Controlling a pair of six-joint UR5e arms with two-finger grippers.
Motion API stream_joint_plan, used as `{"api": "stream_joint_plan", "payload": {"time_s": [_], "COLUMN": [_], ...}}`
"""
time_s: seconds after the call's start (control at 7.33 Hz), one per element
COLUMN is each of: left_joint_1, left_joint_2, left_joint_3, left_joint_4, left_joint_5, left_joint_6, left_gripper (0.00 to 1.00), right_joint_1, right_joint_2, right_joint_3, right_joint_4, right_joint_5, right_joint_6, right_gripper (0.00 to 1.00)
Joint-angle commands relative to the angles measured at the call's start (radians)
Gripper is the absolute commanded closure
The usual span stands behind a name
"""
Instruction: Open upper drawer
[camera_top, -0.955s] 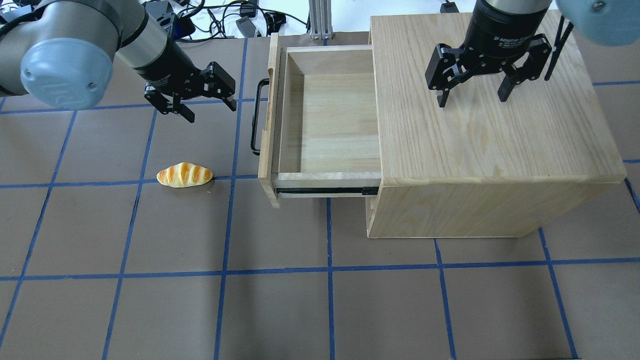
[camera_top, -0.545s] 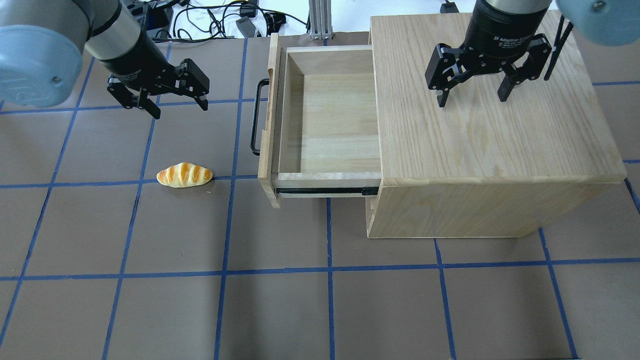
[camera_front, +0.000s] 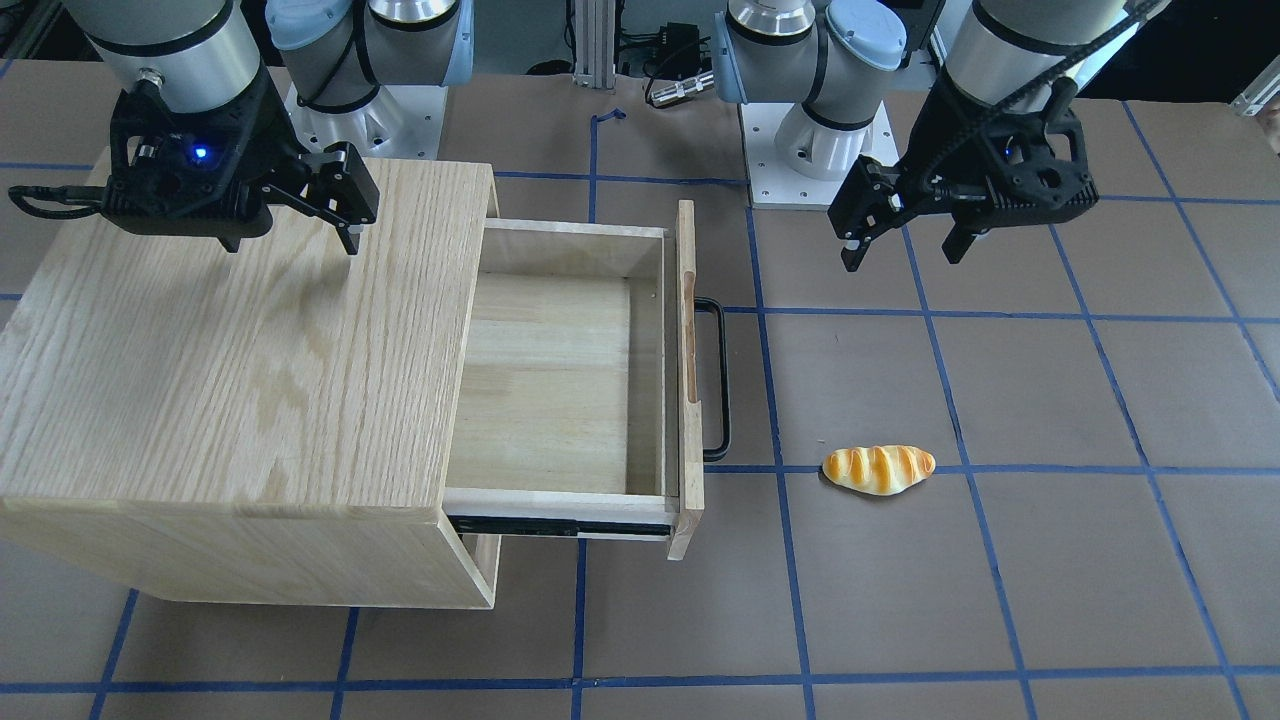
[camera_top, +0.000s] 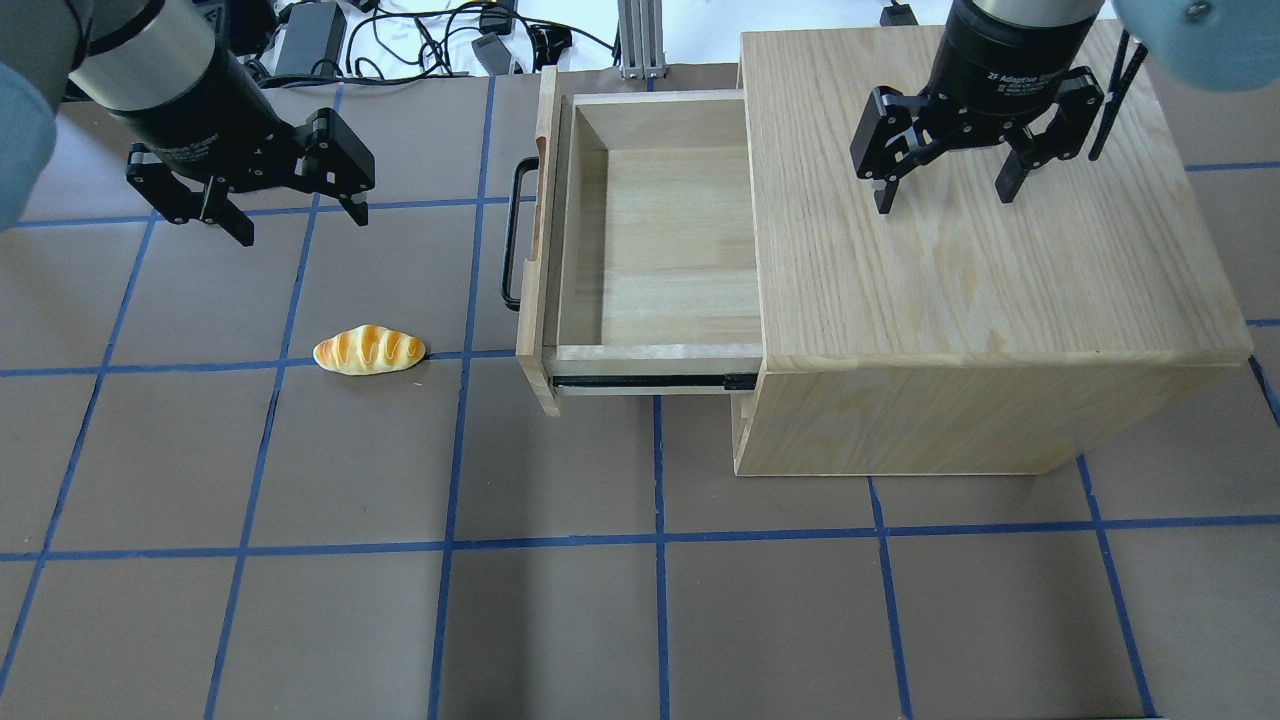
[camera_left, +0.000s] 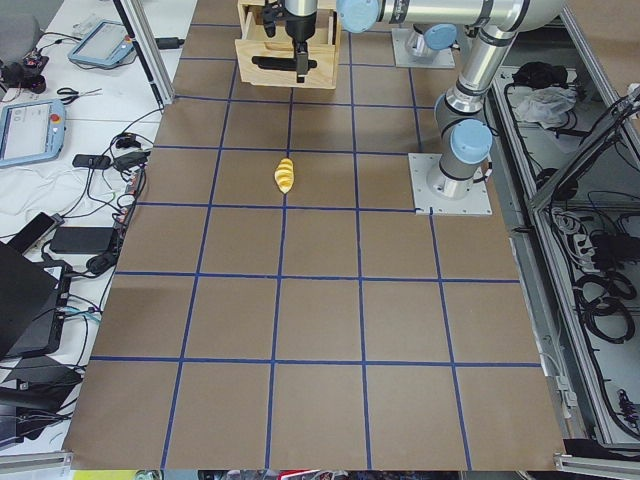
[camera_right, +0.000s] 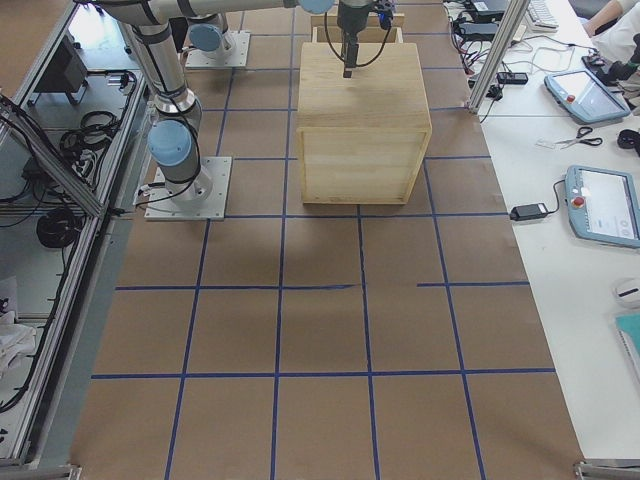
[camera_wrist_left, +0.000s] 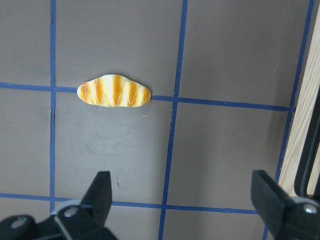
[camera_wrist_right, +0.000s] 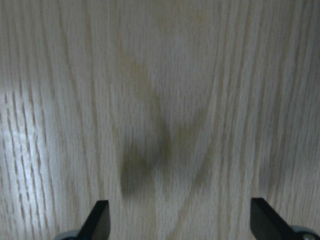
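The left wrist camera catches only a sliver of the upper drawer (camera_wrist_left: 302, 130), cut by its right edge. The right wrist camera shows the right tool (camera_wrist_right: 181, 222) as just two fingertips (camera_wrist_right: 100, 222). From the left end, the cabinet (camera_left: 258, 55) runs off the top.

Bread roll (camera_top: 369, 350) left of upper drawer (camera_top: 660, 250)

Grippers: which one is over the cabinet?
The right gripper: it hangs above the top of the cabinet, jaws open. The left gripper, also open, is off to the side over the table, beyond the pulled-out upper drawer.
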Motion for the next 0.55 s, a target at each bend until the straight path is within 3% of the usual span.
{"api": "stream_joint_plan", "payload": {"time_s": [0.0,0.41], "left_joint_1": [-0.008,-0.008], "left_joint_2": [0.023,0.009], "left_joint_3": [0.011,0.016], "left_joint_4": [-0.025,-0.035], "left_joint_5": [0.007,0.004], "left_joint_6": [-0.009,-0.008], "left_gripper": [0.0,0.0], "right_joint_1": [0.0,0.0], "right_joint_2": [0.0,0.0], "right_joint_3": [0.0,0.0], "right_joint_4": [0.0,0.0], "right_joint_5": [0.0,0.0], "right_joint_6": [0.0,0.0], "right_gripper": [0.0,0.0]}}
